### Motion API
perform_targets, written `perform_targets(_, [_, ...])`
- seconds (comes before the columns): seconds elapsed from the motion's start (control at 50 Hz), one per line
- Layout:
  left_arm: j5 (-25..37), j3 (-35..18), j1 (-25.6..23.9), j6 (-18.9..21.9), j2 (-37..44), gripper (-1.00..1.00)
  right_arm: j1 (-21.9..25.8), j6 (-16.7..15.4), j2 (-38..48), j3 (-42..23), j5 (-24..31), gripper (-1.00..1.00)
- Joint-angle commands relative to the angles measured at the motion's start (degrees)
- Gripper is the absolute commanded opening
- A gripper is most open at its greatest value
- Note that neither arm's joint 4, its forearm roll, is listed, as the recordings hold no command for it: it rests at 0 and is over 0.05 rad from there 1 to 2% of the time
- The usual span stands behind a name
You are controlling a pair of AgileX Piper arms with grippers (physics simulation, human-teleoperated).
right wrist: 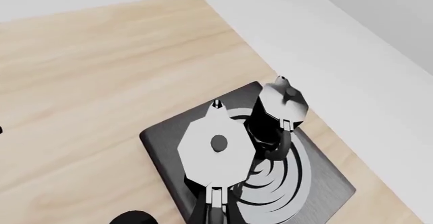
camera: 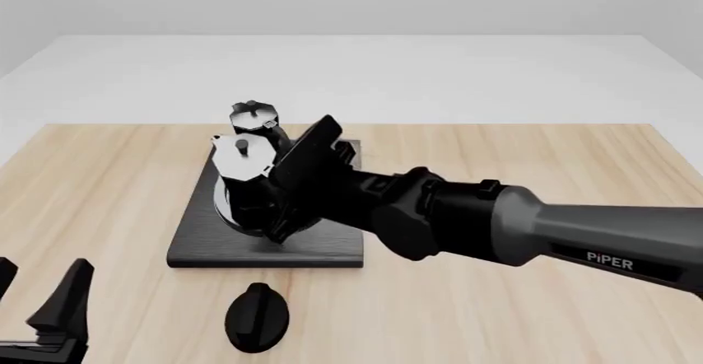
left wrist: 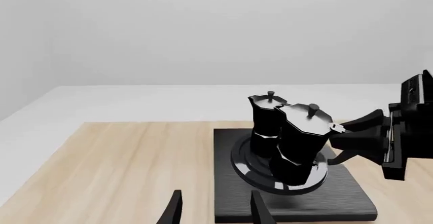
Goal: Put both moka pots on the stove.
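Two moka pots stand close together on the stove (camera: 318, 249), over its silver rings. The farther moka pot (camera: 255, 119) stands upright and free. The nearer moka pot (camera: 244, 160) leans a little, and my right gripper (camera: 281, 209) reaches in from the right, shut on its black side handle. The right wrist view looks down on the nearer pot's lid (right wrist: 216, 143), with the handle between the fingers at the picture's edge. The left gripper (camera: 39, 288) hangs open and empty near the table's front left corner, well away from the stove.
A black oval knob (camera: 256, 316) lies on the wooden table (camera: 528, 158) just in front of the stove. My right arm (camera: 528, 228) crosses the table from the right towards the stove. A white floor surrounds the table.
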Motion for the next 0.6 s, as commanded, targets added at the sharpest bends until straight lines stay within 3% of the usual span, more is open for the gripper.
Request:
perform_targets(0.02, [2.3, -1.9, -1.0, 0.0, -0.2, 1.0, -0.3, 0.8, -0.1, -2.6, -0.7, -1.0])
perform_targets(0.6, [2.1, -1.7, -1.0, 0.0, -0.2, 1.0, -1.2, 1.5, 2.5, -3.6, -1.9, -1.0])
